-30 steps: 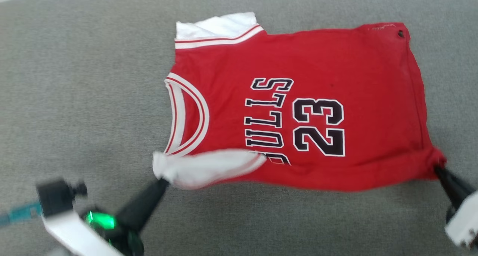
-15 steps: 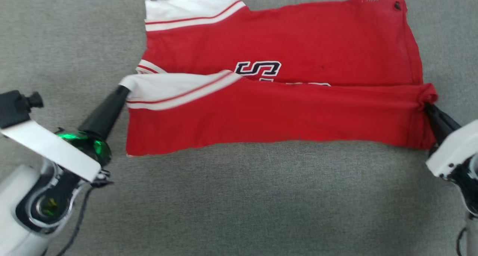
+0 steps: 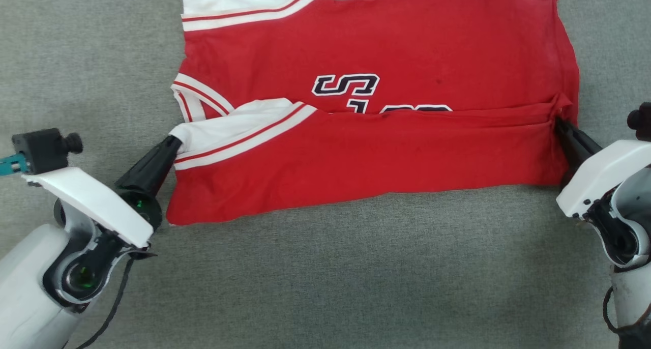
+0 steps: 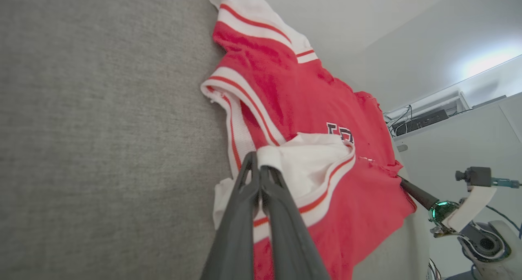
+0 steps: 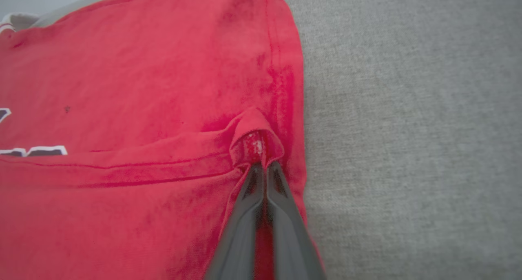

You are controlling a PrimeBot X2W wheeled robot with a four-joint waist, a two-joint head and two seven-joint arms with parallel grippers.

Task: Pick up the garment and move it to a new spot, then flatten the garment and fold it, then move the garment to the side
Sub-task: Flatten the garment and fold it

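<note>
- A grey fabric surface point(image 3: 325, 267) spreads under everything. In my left wrist view a pale wall point(image 4: 367, 18) and a white shelf point(image 4: 428, 108) with cables stand beyond it.
- At the left, my left gripper point(image 3: 173, 143) is clamped tight on the white sleeve end point(image 3: 224, 130) of the red shirt point(image 3: 407, 49). My fingers are pressed together, with the cloth pinched at their tips (the striped trim runs just past them).
- In the middle, the shirt lies across the surface with its neck to the left. Its near half is turned up over the front, so the black lettering point(image 3: 346, 84) is partly covered.
- At the right, my right gripper point(image 3: 557, 122) is closed with no gap on a bunched corner of the red hem, right at the fold line.
</note>
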